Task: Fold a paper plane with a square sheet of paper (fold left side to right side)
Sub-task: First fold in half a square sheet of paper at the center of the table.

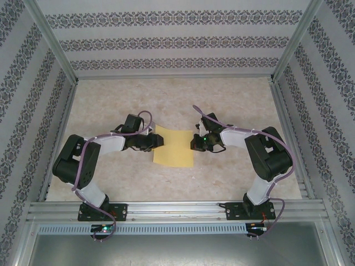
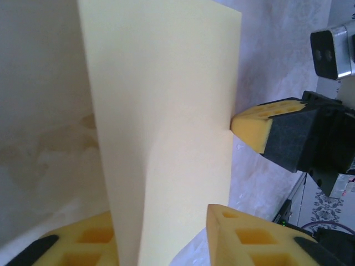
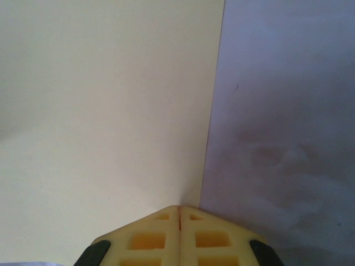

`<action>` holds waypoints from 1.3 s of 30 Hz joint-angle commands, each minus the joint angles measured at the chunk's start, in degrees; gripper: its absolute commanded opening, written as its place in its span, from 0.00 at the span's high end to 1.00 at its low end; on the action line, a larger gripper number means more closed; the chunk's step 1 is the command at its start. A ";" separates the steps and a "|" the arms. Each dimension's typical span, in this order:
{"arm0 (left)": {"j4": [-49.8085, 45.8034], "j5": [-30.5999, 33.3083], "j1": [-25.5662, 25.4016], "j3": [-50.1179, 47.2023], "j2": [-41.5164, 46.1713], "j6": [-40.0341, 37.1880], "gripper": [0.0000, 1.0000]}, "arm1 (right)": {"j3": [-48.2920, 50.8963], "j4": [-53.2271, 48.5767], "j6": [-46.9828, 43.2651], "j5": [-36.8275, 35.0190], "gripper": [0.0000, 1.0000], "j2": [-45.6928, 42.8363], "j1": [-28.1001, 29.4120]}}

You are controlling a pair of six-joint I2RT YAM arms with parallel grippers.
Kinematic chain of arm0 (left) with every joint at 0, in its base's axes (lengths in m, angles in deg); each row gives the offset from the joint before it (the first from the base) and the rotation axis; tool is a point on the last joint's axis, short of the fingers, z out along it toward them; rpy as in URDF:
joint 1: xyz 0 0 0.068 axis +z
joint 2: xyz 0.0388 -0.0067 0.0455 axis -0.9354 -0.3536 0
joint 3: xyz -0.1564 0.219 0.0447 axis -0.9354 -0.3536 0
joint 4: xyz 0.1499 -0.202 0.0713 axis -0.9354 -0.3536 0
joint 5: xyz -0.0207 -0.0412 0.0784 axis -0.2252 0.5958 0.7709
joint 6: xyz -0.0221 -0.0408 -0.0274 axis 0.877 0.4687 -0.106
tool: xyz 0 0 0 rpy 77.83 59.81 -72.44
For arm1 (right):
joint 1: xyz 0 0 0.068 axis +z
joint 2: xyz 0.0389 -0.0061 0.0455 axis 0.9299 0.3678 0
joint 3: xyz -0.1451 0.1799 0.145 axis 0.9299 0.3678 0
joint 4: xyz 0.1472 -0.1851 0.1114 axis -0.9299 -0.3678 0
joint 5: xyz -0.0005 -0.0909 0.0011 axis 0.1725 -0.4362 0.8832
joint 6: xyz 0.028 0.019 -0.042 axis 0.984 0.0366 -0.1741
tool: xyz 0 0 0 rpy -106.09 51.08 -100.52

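Note:
The square sheet of paper (image 1: 173,147) is pale yellow and lies mid-table between both arms. My left gripper (image 1: 155,140) is at its left edge. In the left wrist view the sheet (image 2: 166,111) rises in a soft bend between my left gripper's (image 2: 161,216) foam fingers, which stand apart without pinching it. My right gripper (image 1: 195,142) is at the sheet's right edge. Its tips (image 3: 178,209) are pressed together right at the edge of the paper (image 3: 105,111). Whether paper lies between the pads I cannot tell. One right finger (image 2: 260,122) touches the sheet's right edge.
The table (image 1: 238,100) has a pale marbled top, walled by patterned panels at the left, right and back. An aluminium rail (image 1: 177,209) carrying both arm bases runs along the near edge. Bare tabletop (image 3: 277,138) lies beside the paper.

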 commanded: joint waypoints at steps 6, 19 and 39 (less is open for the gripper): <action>-1.97 0.25 -3.39 4.47 1.73 0.34 0.50 | 0.67 -1.36 -1.97 -2.57 1.00 2.85 0.47; -2.68 0.30 -8.79 9.99 -3.13 -0.56 0.42 | 1.19 0.86 -1.38 -0.23 1.00 2.58 0.89; -5.45 4.44 -10.05 11.79 -7.67 -2.00 0.74 | 1.72 2.89 -0.59 1.81 1.00 2.13 1.22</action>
